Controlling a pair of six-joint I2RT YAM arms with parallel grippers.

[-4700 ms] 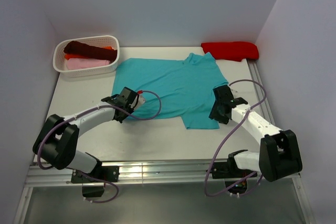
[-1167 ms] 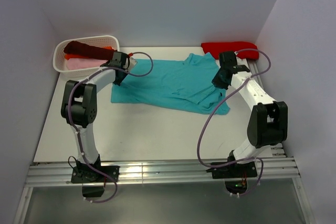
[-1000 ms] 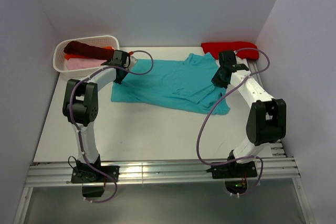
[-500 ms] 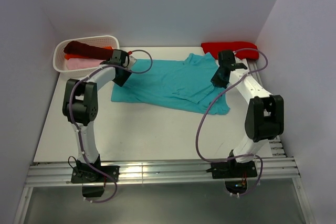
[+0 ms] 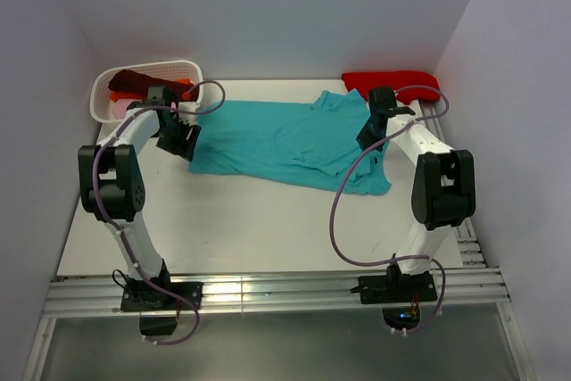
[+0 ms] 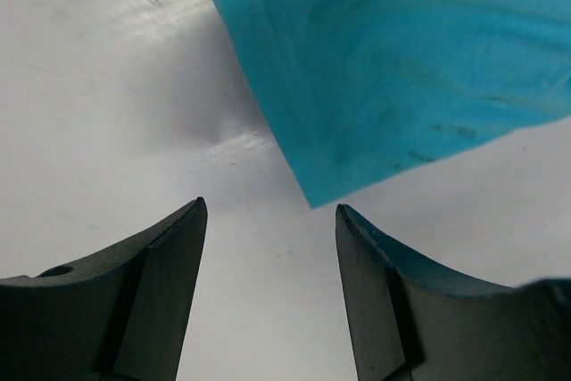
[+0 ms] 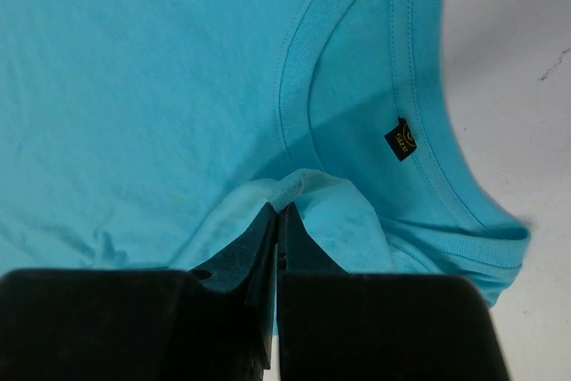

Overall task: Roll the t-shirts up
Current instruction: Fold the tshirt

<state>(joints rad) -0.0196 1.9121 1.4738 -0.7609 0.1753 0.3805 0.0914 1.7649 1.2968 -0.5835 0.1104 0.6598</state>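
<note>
The white table [image 5: 268, 229] carries a teal cloth t-shirt [image 5: 285, 140], spread nearly flat with some wrinkles. Its long axis runs left to right across the table, hem end toward the left arm and collar end toward the right arm. Everything else is placed from this shirt.

Beyond its hem end, at the far left, stands a white perforated plastic basket [image 5: 192, 69] holding a dark maroon shirt [image 5: 134, 80], with orange and pink cloth under it. Beyond the collar end, at the far right, lies a folded bright red shirt [image 5: 393, 85].

The left gripper [image 6: 268, 220] hangs at the near corner of the hem with its jaws apart and nothing between them. In the left wrist view that corner lies just ahead of the tips, a little toward the right-hand finger, and is not touching either one.

The right gripper [image 7: 278, 211] is clamped together on a small raised pinch of teal cloth just below the collar band, close to the small dark neck label [image 7: 401, 139].

A roll would likely run along the long axis. The left claw is the nearer one to the hem, and would need only a short advance to take that corner.
</note>
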